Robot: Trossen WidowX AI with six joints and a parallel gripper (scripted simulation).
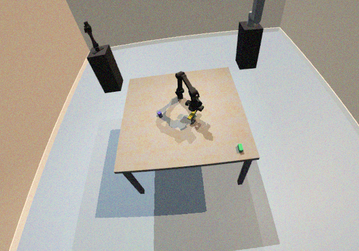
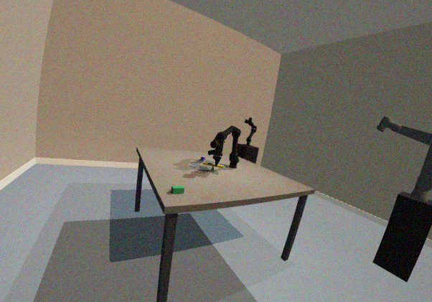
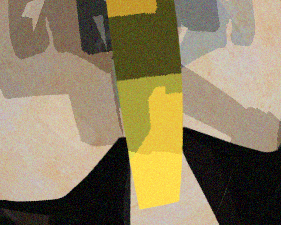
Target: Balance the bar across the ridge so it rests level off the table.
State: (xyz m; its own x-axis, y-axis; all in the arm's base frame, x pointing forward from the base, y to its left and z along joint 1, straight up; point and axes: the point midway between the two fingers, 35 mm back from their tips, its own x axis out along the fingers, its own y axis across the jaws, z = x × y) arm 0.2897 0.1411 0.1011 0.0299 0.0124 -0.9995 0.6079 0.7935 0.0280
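Note:
The yellow bar (image 1: 191, 116) (image 2: 220, 166) (image 3: 162, 181) runs between the fingers of my gripper (image 1: 195, 111) (image 2: 217, 164) (image 3: 153, 139). In the wrist view it extends up past the top edge, and its near end shows between the fingers. My gripper is open only about as wide as the bar, one black finger close on each side, with no clear gap visible. In the top and exterior views the bar is low over the table. A dark patch lies beside the bar; I cannot tell whether it is the ridge or shadow. The bar's contact with the ridge and its exact level are unclear.
A blue-violet cylinder (image 1: 160, 114) (image 2: 202, 158) stands on the wooden table (image 1: 143, 154) (image 2: 251, 186). A green block (image 1: 240, 148) (image 2: 177, 189) lies near one corner of the table. Two other arms stand on black pedestals (image 1: 105, 71) (image 1: 248, 48) away from the table.

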